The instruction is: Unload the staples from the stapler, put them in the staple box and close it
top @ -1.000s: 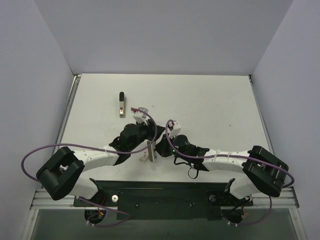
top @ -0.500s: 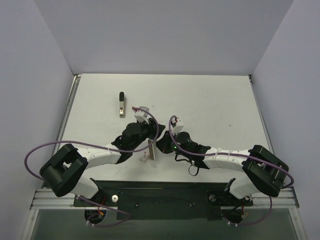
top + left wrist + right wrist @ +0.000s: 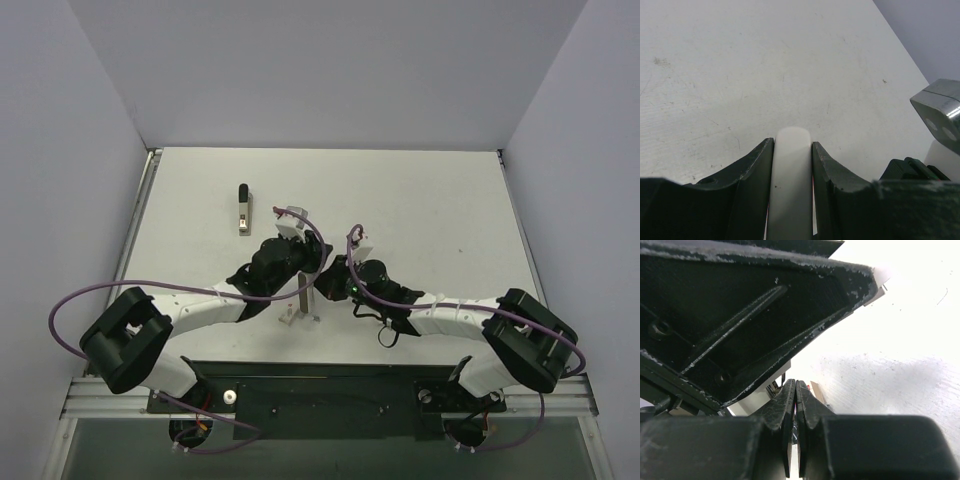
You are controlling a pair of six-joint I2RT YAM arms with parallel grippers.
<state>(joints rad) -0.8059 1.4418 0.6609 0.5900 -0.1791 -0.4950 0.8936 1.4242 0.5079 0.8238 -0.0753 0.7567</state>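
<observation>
The white stapler (image 3: 303, 298) stands open between the two arms near the table's front, its metal part pointing toward the near edge. My left gripper (image 3: 304, 272) is shut on the stapler's white body (image 3: 790, 185), which fills the gap between its fingers. My right gripper (image 3: 326, 281) is right beside it on the right. In the right wrist view its jaws (image 3: 796, 390) are pressed together, tips next to the white stapler body (image 3: 762, 401). I see no staples. A grey metal piece (image 3: 941, 116) shows at the right edge of the left wrist view.
A small black object with a metallic end (image 3: 243, 208) lies on the table at the back left. The left gripper's black body (image 3: 740, 310) fills the upper part of the right wrist view. White walls enclose the table.
Both grippers have shifted a little away from the bases, staying close together at the stapler. The left gripper has kept its hold.
</observation>
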